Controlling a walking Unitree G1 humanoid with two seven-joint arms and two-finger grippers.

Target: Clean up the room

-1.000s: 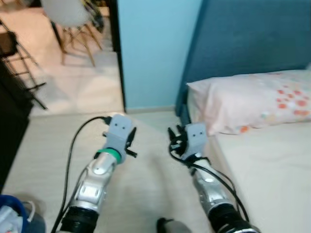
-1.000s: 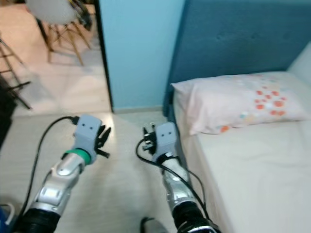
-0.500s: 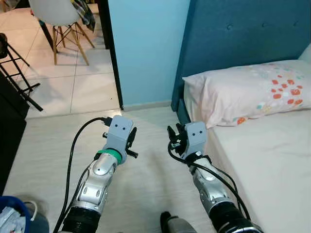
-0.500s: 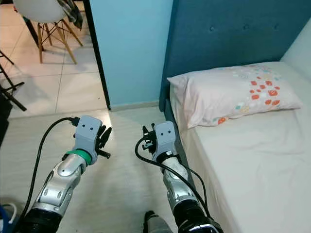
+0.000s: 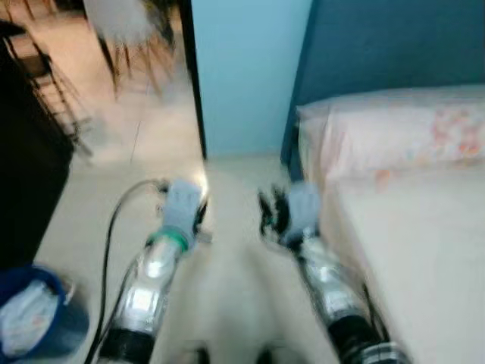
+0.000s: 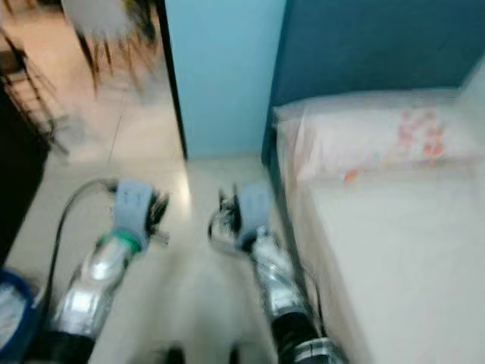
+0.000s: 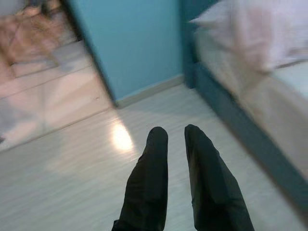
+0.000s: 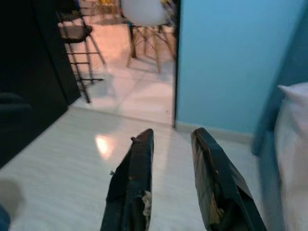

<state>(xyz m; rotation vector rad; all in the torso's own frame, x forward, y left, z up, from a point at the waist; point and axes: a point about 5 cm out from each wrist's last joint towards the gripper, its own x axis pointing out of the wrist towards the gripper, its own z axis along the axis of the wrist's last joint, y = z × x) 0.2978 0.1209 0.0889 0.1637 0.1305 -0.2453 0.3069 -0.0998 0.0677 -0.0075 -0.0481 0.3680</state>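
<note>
The head views are blurred. Both arms are held out low over the pale floor beside the bed (image 5: 424, 258). My left gripper (image 5: 201, 215) hangs above the floor near the doorway; in the left wrist view its fingers (image 7: 155, 159) stand a little apart with nothing between them. My right gripper (image 5: 265, 212) is close to the bed's blue frame, and its fingers (image 8: 137, 168) are apart and empty. A pink pillow (image 5: 394, 129) with orange spots lies at the head of the bed. A blue bucket (image 5: 34, 318) holding something white stands on the floor at my lower left.
A blue headboard (image 5: 394, 45) and a light blue wall (image 5: 246, 68) stand ahead. Dark furniture (image 5: 26, 167) lines the left side. Through the doorway are tiled floor and a white chair (image 8: 142, 12) with wooden legs. Floor lies open between the arms.
The whole picture has shifted and blurred, so the camera is moving. More of the blue bucket and dark furniture shows on the left. Both arms keep the same pose.
</note>
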